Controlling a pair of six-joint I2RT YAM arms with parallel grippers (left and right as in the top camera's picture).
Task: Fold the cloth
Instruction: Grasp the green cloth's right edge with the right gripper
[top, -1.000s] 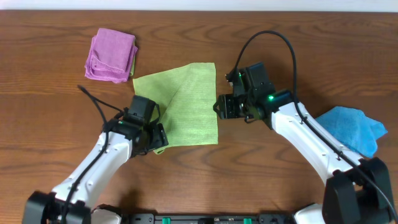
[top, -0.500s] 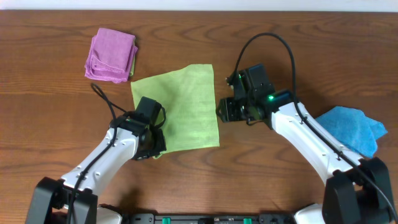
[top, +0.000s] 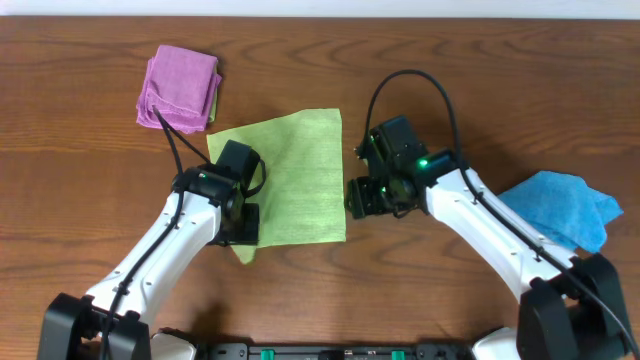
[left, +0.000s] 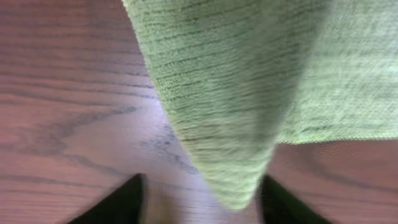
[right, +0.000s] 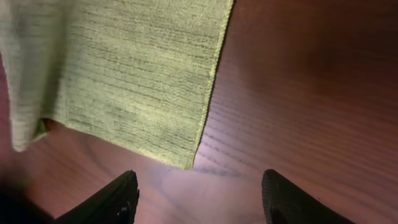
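Note:
The lime-green cloth (top: 295, 175) lies spread on the wooden table, its near left corner doubled into a small point under my left wrist. My left gripper (top: 240, 228) is over that corner. In the left wrist view the cloth (left: 249, 74) fills the top and its pointed tip reaches down between the wide-apart fingers (left: 202, 205), nearer the right one. My right gripper (top: 357, 197) is open beside the cloth's right edge. In the right wrist view the cloth's near right corner (right: 124, 74) lies just ahead of the open, empty fingers (right: 202, 199). No tag shows.
A folded purple cloth (top: 178, 88) lies at the back left, close to the green cloth's far left corner. A crumpled bright blue cloth (top: 565, 205) lies at the right. My left arm's cable loops toward the purple cloth.
The diagonal fold in the cloth is still there, but the cloth lies squarer. My left gripper stayed over the near left corner. My right gripper shifted down along the right edge.

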